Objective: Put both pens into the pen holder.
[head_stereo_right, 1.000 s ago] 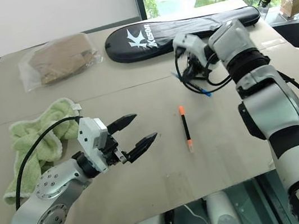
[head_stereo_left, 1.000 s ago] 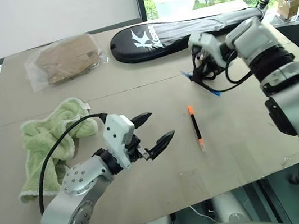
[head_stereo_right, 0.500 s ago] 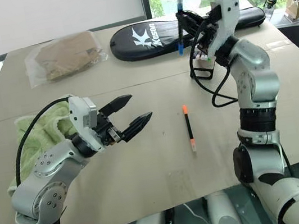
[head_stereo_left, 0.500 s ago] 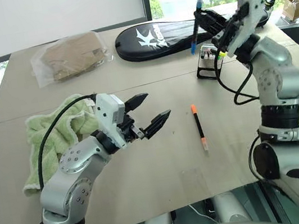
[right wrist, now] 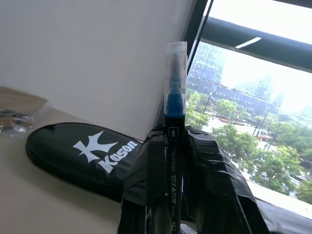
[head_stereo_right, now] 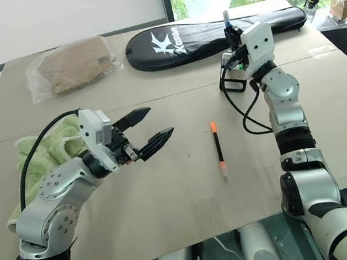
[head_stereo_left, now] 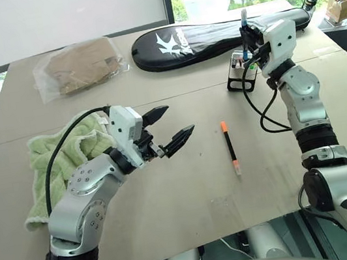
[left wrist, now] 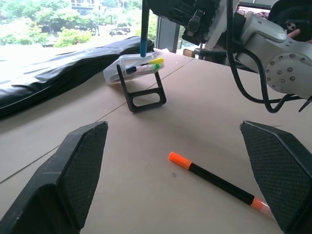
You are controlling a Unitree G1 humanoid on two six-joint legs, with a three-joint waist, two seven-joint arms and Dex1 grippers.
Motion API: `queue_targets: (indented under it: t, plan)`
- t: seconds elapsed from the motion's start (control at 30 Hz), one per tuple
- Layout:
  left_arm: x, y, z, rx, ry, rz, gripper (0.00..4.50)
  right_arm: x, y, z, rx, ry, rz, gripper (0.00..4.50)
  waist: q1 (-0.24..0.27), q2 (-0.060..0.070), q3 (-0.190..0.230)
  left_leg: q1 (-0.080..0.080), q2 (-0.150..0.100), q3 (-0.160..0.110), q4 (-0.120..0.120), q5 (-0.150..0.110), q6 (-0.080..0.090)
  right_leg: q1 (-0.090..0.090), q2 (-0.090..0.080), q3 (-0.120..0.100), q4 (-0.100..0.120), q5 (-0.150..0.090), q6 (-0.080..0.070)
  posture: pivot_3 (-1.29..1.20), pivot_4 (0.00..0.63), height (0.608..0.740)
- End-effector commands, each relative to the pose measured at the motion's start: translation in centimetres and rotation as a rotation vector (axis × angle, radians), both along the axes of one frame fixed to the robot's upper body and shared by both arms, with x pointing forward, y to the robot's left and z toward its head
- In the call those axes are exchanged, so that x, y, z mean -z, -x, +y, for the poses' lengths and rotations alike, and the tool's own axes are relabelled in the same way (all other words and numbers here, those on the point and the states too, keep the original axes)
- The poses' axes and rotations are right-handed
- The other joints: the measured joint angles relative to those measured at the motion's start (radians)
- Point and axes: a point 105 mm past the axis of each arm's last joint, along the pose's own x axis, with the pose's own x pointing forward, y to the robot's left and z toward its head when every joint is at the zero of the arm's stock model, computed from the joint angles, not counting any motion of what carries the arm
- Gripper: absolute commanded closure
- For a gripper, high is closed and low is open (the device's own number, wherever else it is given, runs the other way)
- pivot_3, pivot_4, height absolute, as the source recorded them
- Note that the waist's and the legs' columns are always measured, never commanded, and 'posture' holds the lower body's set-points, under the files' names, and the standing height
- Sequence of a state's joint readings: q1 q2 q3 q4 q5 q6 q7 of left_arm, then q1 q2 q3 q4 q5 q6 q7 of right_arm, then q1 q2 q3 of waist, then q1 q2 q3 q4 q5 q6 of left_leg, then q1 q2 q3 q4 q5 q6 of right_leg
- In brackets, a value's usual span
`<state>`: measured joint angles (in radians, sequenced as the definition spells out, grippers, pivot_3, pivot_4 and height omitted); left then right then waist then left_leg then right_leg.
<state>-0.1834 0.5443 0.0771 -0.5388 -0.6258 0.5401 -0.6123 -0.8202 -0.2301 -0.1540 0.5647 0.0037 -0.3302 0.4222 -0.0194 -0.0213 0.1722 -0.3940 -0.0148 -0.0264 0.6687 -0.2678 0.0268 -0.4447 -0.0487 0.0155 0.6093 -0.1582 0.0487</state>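
1. The right gripper (right wrist: 174,161) clamps its jaws on the blue pen (right wrist: 174,97), upright just above the holder (head_stereo_left: 241,70).
2. The left gripper (head_stereo_left: 167,125), jaws apart, hovers left of the orange pen (head_stereo_left: 230,147), which lies on the table (head_stereo_left: 171,196) near the holder.

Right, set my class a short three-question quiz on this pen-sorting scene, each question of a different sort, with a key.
1. True or false: the right end effector is shut on the blue-tipped pen, held upright over the pen holder.
2. Which thing lies nearest the orange-capped pen on the table?
A. green towel
B. plastic-wrapped brown packet
C. pen holder
3. Fill in: the left end effector is ____ and holds nothing.

Key:
1. True
2. C
3. open
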Motion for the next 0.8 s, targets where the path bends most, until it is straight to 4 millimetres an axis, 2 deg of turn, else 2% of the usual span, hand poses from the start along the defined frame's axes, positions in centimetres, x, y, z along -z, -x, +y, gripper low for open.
queue_targets:
  t: [0.03, 0.4, 0.43, 0.47, 0.7, 0.8]
  plan:
    - [-0.9, 0.5, 0.0, -0.005, 0.002, -0.056, 0.00, -1.7, 0.4, 0.5, -0.007, 0.034, -0.098, 4.44, 0.000, 0.000, 0.000, 0.000, 0.000, 0.000, 0.000, 0.000, 0.000, 0.000, 0.000, 0.000, 0.000, 0.000, 0.000, 0.00, 0.150, 0.740]
    - [-1.1, 0.4, 0.0, -0.017, -0.002, -0.067, 0.00, 0.8, -0.3, -0.1, 0.029, 0.104, -0.107, 4.44, 0.001, 0.000, 0.000, 0.000, 0.000, 0.000, 0.000, 0.000, 0.000, 0.000, 0.000, 0.000, 0.000, 0.000, 0.000, 0.00, 0.150, 0.740]
    - [-1.1, 0.4, 0.0, -0.017, -0.003, -0.067, 0.00, 1.0, -0.3, -0.2, 0.030, 0.103, -0.106, 3.58, 0.001, 0.000, 0.000, 0.000, 0.000, 0.000, 0.000, 0.000, 0.000, 0.001, 0.000, 0.000, 0.000, 0.000, 0.000, 0.00, 0.150, 0.740]
    - [-1.1, 0.4, 0.0, -0.017, -0.003, -0.068, 0.00, 1.2, -0.3, -0.3, 0.031, 0.104, -0.103, 3.37, 0.001, 0.000, 0.000, 0.000, 0.000, 0.000, 0.000, 0.000, 0.000, 0.001, 0.000, 0.000, 0.000, 0.000, 0.000, 0.00, 0.150, 0.740]
    - [-1.2, 0.3, 0.0, -0.017, -0.005, -0.068, 0.00, 1.6, -0.2, -0.8, 0.043, 0.100, -0.095, 0.03, 0.000, 0.000, 0.000, 0.000, 0.000, 0.000, 0.000, 0.000, 0.000, 0.000, 0.000, 0.001, 0.000, 0.000, 0.000, 0.00, 0.150, 0.740]
    - [-1.2, 0.2, -0.2, -0.011, -0.004, -0.067, 0.00, 1.9, 0.2, -0.9, 0.024, 0.090, -0.060, 0.03, 0.000, 0.000, 0.000, 0.000, 0.000, 0.000, 0.000, 0.000, 0.000, 0.001, 0.000, 0.001, 0.000, 0.000, 0.000, 0.00, 0.150, 0.740]
